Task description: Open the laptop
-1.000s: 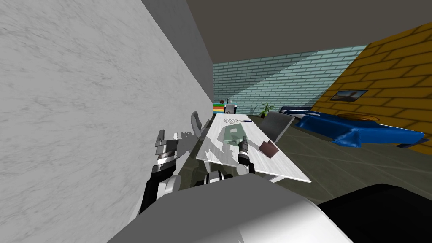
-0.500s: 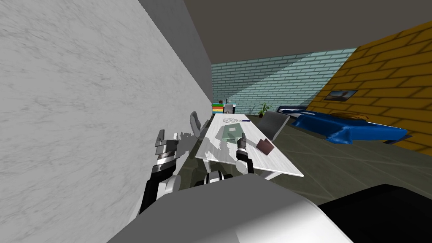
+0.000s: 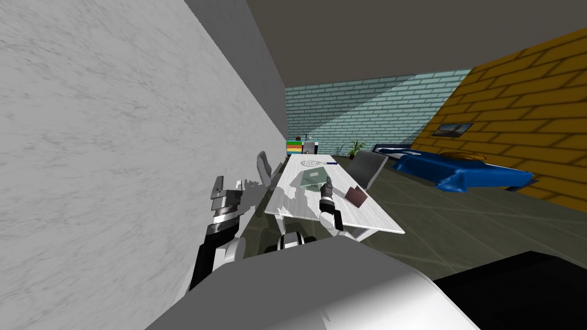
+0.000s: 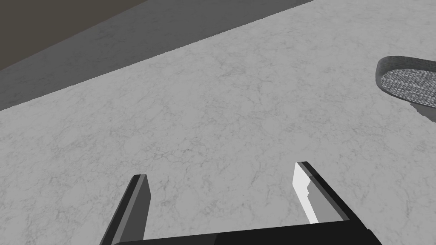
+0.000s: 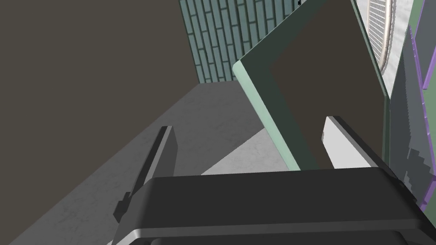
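my left claw (image 4: 221, 170) hangs spread and empty beside the grey marbled wall (image 3: 114, 143). my right claw (image 5: 250, 123) is spread too, gripping nothing. the pale green laptop (image 3: 312, 179) sits just ahead of it on the long white table (image 3: 372, 215), its lid (image 5: 315, 93) part-raised, dark screen face showing, free edge between my blades. over the last second the table slid across my head view - my own move, not the table's - while claw and lid kept their relation. so i judge the lid only partly up, with more lifting left. beyond lies a blue-covered bed (image 3: 458, 169).
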You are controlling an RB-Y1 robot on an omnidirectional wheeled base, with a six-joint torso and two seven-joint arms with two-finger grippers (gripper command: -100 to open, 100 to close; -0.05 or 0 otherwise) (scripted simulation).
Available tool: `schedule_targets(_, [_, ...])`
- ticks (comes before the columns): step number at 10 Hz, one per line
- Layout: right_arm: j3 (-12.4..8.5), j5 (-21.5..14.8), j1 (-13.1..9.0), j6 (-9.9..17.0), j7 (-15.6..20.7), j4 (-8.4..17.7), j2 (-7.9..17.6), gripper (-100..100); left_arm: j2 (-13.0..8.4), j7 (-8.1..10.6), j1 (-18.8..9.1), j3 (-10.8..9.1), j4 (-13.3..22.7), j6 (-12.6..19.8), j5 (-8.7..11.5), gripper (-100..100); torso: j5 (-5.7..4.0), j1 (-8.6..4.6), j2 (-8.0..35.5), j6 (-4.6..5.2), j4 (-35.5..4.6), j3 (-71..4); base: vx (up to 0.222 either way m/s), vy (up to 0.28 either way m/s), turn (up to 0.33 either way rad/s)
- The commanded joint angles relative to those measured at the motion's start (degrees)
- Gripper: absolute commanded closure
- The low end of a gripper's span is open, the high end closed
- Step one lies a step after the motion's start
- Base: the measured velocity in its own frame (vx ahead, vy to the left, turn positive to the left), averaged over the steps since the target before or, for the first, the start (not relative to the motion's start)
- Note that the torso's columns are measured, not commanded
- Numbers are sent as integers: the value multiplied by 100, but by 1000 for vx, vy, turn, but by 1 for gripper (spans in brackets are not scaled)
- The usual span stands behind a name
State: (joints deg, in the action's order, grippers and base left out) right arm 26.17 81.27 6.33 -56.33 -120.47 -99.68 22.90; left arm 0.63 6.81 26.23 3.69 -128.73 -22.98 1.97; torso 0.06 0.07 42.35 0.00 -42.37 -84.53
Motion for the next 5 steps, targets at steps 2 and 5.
schedule_targets(2, [7, 6, 14, 4, -1, 13, -2, 0, 0, 0, 0, 0, 0, 0, 0, 0, 1, 0, -1, 0, -1, -1, 0, 0, 0])
schedule_targets(5, [7, 6, 14, 4, -1, 13, -2, 0, 0, 0, 0, 0, 0, 0, 0, 0, -6, -7, -7, 0, 8, -4, 0, 0, 0])
